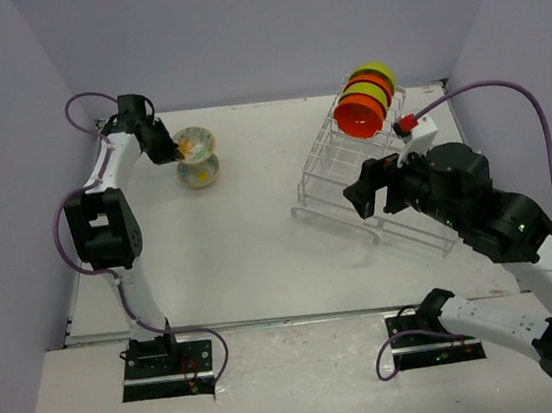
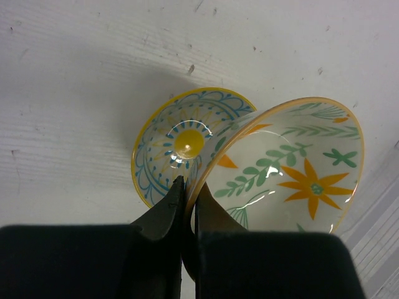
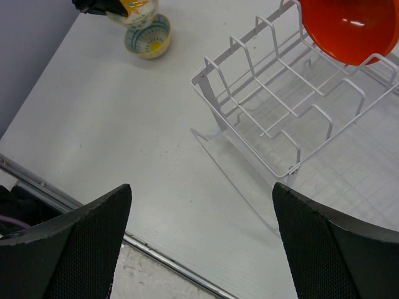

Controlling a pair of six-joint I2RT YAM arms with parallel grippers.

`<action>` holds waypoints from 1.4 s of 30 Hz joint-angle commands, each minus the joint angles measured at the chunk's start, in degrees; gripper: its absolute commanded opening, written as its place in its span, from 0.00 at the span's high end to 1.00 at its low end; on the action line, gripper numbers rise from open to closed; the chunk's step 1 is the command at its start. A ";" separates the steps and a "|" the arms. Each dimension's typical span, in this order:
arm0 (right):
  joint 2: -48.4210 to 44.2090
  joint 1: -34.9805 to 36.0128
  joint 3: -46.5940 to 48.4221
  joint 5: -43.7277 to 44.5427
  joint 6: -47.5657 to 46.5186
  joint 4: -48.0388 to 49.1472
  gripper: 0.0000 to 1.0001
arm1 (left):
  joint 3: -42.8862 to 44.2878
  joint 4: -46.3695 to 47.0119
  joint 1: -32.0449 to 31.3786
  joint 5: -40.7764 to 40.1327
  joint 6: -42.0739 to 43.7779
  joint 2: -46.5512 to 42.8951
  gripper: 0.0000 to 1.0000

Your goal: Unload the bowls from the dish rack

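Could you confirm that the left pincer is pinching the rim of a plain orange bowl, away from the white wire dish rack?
Not quite: the left pincer is pinching the rim of a cream bowl with orange flowers and green leaves, not a plain orange one, as the left wrist view shows. The rest holds.

No readable text anywhere: no labels, brands or numbers. The cream ceramic bowl with orange flowers and green leaves [image 2: 299, 174] and the cream ceramic bowl with blue swirls and a yellow centre [image 2: 171, 146] carry only painted pattern (no lettering in it). The plain orange-red round bowl [image 3: 349, 31] and white wire dish rack [image 3: 283, 115] are unmarked.
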 commanded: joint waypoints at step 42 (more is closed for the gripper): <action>14.62 -1.84 10.75 21.79 -17.87 3.70 0.05 | -13.93 5.61 0.83 -2.16 -0.96 -33.65 0.00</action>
